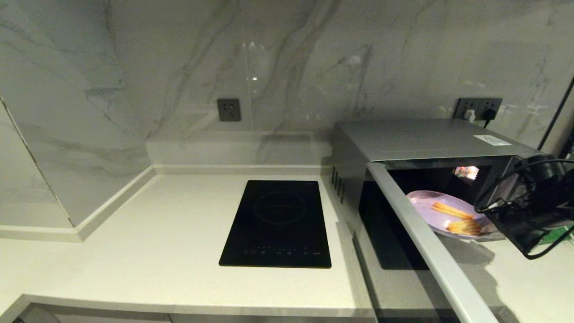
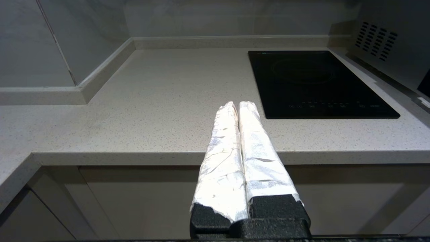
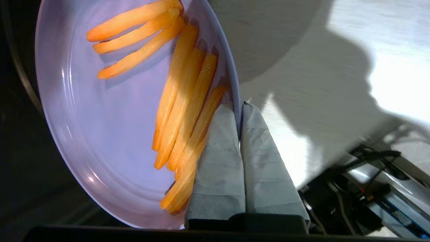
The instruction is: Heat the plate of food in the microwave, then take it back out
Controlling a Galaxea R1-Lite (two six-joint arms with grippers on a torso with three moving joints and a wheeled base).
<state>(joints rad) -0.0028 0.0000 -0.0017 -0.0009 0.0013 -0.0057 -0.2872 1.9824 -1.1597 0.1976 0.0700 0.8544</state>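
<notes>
The left gripper (image 2: pixel 238 105) idles off the counter's edge, jaws pressed together on nothing. Rightward, the microwave (image 1: pixel 417 143) stands door open; at its mouth the right gripper (image 3: pixel 239 107) pinches the plate of food (image 3: pixel 100 117) by its rim.

On the bench (image 1: pixel 157 233), the induction hob (image 1: pixel 278 222) sits centre; the microwave (image 1: pixel 417 143) at 3 o'clock, door (image 1: pixel 430 251) open, the plate of food (image 1: pixel 430 206) at its mouth.

Microwave (image 1: pixel 417 148) door's lower end cropped
</notes>
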